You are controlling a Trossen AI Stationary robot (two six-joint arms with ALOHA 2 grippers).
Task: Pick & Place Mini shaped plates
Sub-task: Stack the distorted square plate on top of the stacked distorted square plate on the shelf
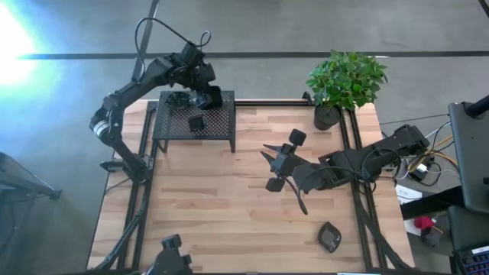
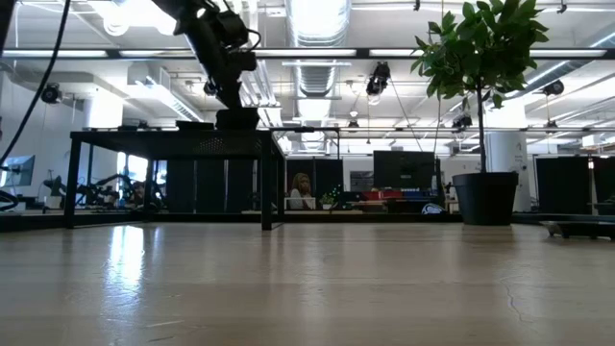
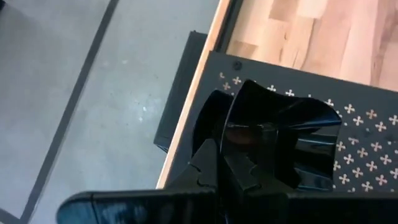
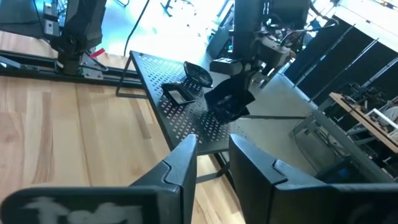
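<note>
The small black plate (image 3: 273,143) in play is a glossy, wavy-edged dish pinched in the left end effector (image 1: 208,95), whose fingers are fully closed on its rim. It hangs just above the perforated black stand (image 1: 221,130), near the stand's 1 o'clock corner as seen from above. From the right wrist camera the same plate (image 4: 229,101) shows tilted, clear of the stand's top.

To set it down well, the plate probably needs levelling first, then lowering until its base touches the metal before the fingers let go; released at a tilt, such a slick dish may slide or flip. An open patch of stand looks safer than landing on its neighbours.

On the stand lie a square plate (image 1: 196,122) near the middle and a rounded one (image 1: 179,99) toward 11 o'clock. One more black plate lies on the desk (image 1: 199,198), well clear of the right end effector (image 1: 269,162), which waits mid-desk with its fingers partly apart and nothing between them. At 1 o'clock a potted plant (image 1: 344,80) stands in its pot.
</note>
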